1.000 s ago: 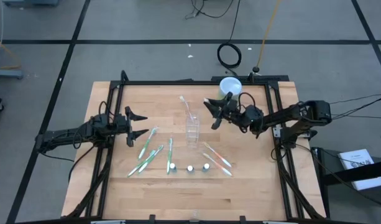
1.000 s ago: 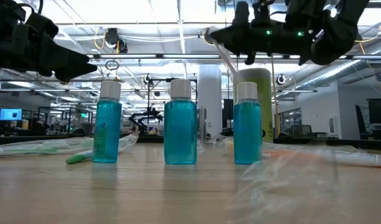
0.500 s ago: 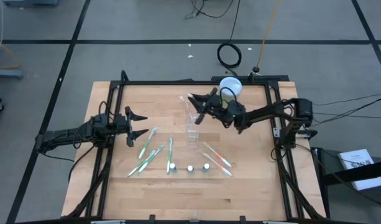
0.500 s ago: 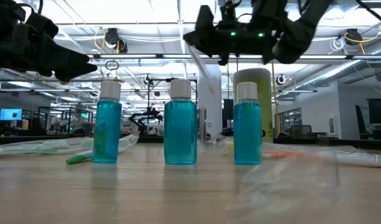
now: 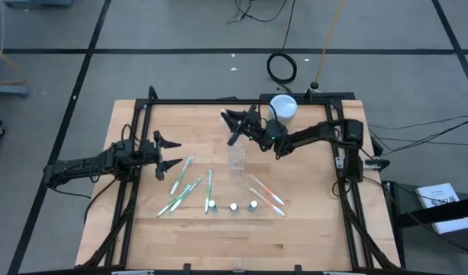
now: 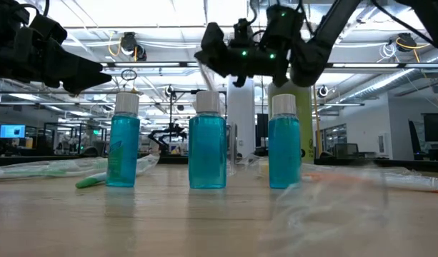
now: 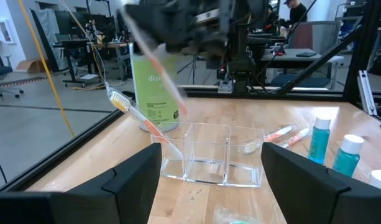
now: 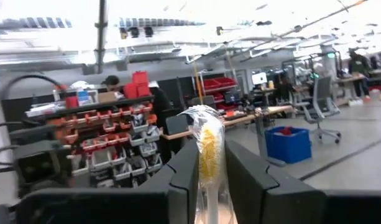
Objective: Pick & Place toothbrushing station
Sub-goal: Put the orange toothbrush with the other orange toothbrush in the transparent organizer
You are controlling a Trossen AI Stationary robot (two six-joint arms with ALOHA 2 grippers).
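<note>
High view: the right gripper is held over the table's far centre, clenched on a wrapped orange-white toothbrush, just at 12 o'clock of the clear plastic 3-compartment holder. A second orange-white toothbrush is already leaned in the holder's far compartment. At 8 o'clock of the holder 4 green-white toothbrushes are laid out; at 5 o'clock, 2 more orange-white ones. 3 small white-capped bottles are lined up at 6 o'clock. The left gripper is parked at 9 o'clock, its fingers spread and empty. A lime-green canister with white lid is set at 1 o'clock.

Low view: the bottles' blue liquid is seen in a row, and the right gripper is hung above the middle one.

Left wrist view: the carried brush is slanted above the holder, not yet inside any compartment. The brush could be judged likely to catch the holder's thin rim or knock the leaning brush, since the wrapper blurs its tip and the light holder could slide or tip.

Right wrist view: the yellow bristled head in its wrapper is pinched between both fingers.

The surface is a pale wood butcher-block tabletop within a black frame; beyond it, an open workshop with shelving, desks and seated people is seen.
</note>
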